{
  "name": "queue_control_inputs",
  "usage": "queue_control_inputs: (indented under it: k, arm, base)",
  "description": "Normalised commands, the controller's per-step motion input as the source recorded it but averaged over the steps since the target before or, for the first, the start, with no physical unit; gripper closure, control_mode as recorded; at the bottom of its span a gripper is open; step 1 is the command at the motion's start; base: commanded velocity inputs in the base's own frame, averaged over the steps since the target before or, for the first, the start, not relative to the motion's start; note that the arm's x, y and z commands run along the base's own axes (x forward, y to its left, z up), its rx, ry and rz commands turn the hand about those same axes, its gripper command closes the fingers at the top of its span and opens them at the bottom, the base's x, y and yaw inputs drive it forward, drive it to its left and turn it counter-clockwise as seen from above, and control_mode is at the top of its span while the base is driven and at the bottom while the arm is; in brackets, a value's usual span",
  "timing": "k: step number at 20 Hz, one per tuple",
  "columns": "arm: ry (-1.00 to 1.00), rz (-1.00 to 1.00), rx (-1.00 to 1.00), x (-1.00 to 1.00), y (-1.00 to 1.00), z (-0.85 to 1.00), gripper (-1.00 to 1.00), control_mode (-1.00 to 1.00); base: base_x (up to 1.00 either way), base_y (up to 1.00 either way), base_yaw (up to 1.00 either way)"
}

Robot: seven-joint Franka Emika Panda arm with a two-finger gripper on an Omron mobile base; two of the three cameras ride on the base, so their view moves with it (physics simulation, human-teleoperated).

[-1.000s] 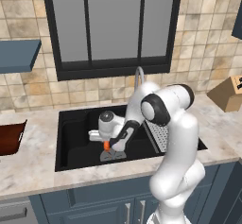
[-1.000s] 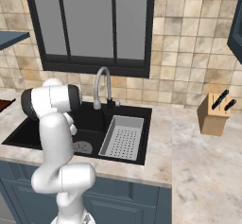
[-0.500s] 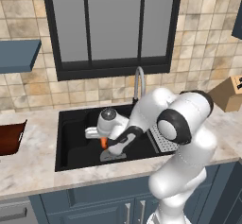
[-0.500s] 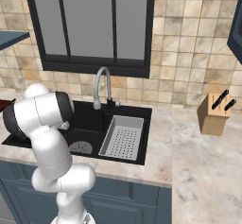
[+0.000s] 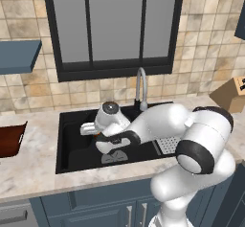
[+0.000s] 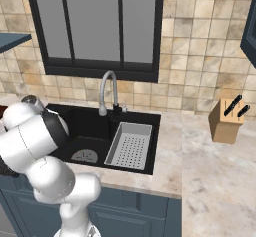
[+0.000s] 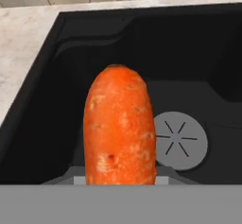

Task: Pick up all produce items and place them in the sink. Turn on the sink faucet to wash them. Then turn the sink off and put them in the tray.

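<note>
Left of the black sink [image 5: 76, 147], at the far left of the left base view, the reddish-brown tray [image 5: 10, 139] sits on the marble counter [image 5: 33, 168], well apart from the gripper [image 5: 95, 134] and off to its left. Next along, the gripper hangs above the left half of the basin with the arm's wrist bent over it. A sliver of orange shows at its fingertips there. That is the carrot [image 7: 120, 128], which in the hand view rises straight up from between the fingers, blunt end away from them. The fingers are partly closed and clamped on the carrot's lower end; their tips themselves show on either side of it. Just past the carrot, to its right in the hand view, the round grey drain [image 7: 180, 140] lies on the sink floor beneath the gripper. Behind the gripper and to its right in the left base view, the silver faucet [image 5: 140, 85] arches over the back rim. Further right, in the right base view, the grey perforated drainer basket [image 6: 129, 144] sits in the basin's right part. A wooden knife block [image 6: 227, 120] stands on the counter far right.
</note>
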Motion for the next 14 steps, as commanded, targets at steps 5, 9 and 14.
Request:
queue_control_inputs:
  k: [5,9,14]
  arm:
    - [0.0,0.1,0.0,-0.16,0.33,0.58,1.0,-1.0]
    - [0.04,0.02,0.08,-0.02,-0.07,0.0,1.0,-1.0]
    - [0.01,0.05,0.01,0.0,0.23,0.18,1.0,-1.0]
  base:
    - [0.0,0.0,0.0]
    - [0.0,0.0,0.0]
    - [0.0,0.0,0.0]
